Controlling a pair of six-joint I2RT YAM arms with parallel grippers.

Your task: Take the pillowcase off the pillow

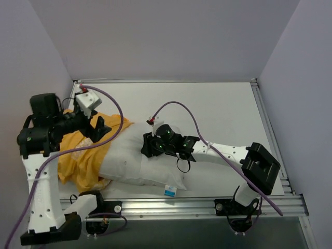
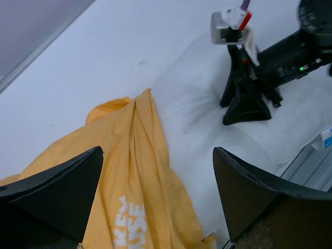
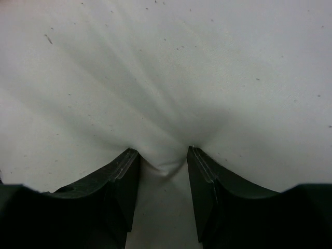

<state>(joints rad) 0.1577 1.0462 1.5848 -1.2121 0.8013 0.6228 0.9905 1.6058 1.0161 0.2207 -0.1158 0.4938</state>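
The orange-yellow pillowcase (image 1: 83, 155) lies bunched at the left end of the white pillow (image 1: 140, 161), white lettering showing on it (image 2: 135, 171). Most of the pillow (image 2: 207, 109) lies bare to the right, with its blue-and-white tag (image 1: 170, 191) at the near edge. My left gripper (image 1: 101, 127) hovers open above the pillowcase, with nothing between its fingers (image 2: 157, 153). My right gripper (image 1: 147, 146) presses down on the middle of the pillow. It is shut on a pinched fold of the pillow's white fabric (image 3: 163, 153).
An aluminium rail (image 1: 197, 207) runs along the near table edge, just past the pillow's tag (image 2: 326, 139). Pale walls close in the back and both sides. Purple cables (image 1: 116, 104) loop over both arms.
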